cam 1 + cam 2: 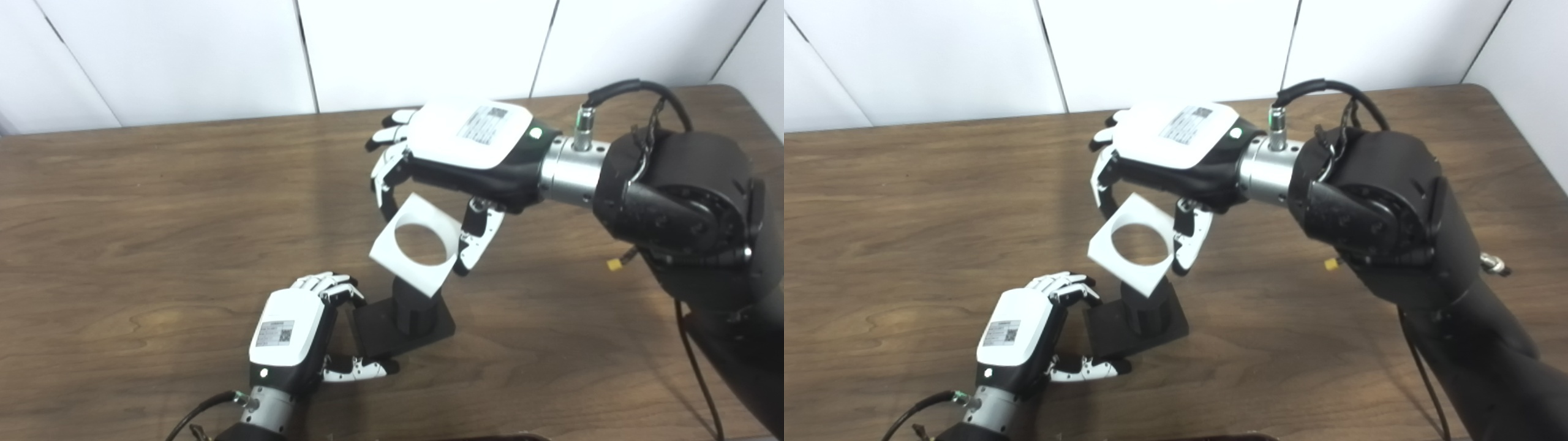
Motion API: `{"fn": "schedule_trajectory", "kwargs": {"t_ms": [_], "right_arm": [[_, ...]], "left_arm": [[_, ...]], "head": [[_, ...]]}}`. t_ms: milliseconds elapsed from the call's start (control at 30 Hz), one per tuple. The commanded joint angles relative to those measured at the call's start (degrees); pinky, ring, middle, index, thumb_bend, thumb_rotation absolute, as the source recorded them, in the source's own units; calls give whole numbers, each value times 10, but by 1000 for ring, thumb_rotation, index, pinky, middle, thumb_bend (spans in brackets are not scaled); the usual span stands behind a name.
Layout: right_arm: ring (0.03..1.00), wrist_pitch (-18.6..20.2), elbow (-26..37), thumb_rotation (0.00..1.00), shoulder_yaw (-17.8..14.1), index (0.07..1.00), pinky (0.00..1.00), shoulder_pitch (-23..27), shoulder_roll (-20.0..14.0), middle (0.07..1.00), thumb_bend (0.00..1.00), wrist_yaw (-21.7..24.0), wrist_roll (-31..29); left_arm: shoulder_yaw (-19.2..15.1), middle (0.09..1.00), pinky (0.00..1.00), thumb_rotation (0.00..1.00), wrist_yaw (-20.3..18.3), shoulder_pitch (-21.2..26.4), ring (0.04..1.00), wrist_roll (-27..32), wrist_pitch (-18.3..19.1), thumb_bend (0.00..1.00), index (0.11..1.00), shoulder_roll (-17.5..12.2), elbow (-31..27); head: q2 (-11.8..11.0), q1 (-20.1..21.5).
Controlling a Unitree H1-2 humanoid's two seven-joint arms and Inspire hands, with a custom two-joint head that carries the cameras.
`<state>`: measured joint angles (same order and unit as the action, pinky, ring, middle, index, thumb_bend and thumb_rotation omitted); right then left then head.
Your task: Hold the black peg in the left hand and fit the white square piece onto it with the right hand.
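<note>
— Black plastic, that's the peg (411,300): a short upright cylinder on a flat square base, standing on the wooden table (153,245). Where's the piece in relation to it?

— White square piece (416,244) hangs just above the peg, tilted, its lower corner down over the peg's top from this angle. The round hole sits a little up and back of the peg's axis, so I'd judge it isn't on yet; whether the corner touches the peg, I can't tell.

— Who has what?

— The right hand (456,160) reaches in palm-down from the right, fingers (386,177) on the far edge and thumb on the near one, pinching the piece between them. The left hand (1029,331) sits low at the base's left side, fingers curled over its far corner and thumb along the near edge, clasping the base against the table.

— So what does the move depend on?

— The peg's axis is vertical and the plate is slanted. I'd say it needs levelling and the hole centring before it goes down.
</note>
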<state>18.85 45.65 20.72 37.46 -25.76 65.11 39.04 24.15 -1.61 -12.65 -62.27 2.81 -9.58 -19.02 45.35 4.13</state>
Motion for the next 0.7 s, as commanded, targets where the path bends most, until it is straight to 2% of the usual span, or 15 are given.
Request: {"fn": "schedule_trajectory", "kwargs": {"t_ms": [0, 400, 667], "right_arm": [[921, -1, 9, 133, -2, 481, 979, 24, -1, 756, 525, 1, 7], [915, -23, 0, 132, 19, 481, 956, 6, -1, 756, 524, 4, 14], [932, -30, -9, 131, 25, 482, 987, -4, 3, 768, 524, -2, 15]], "left_arm": [[11, 758, 781, 49, -19, 1, 804, -4, 0, 520, 487, 3, 10], [13, 762, 787, 50, -24, 2, 807, -6, 1, 519, 488, 2, 7], [13, 760, 781, 49, -23, 0, 805, -6, 2, 520, 487, 4, 3]], "head": [[1, 1], [4, 0], [7, -1]]}}
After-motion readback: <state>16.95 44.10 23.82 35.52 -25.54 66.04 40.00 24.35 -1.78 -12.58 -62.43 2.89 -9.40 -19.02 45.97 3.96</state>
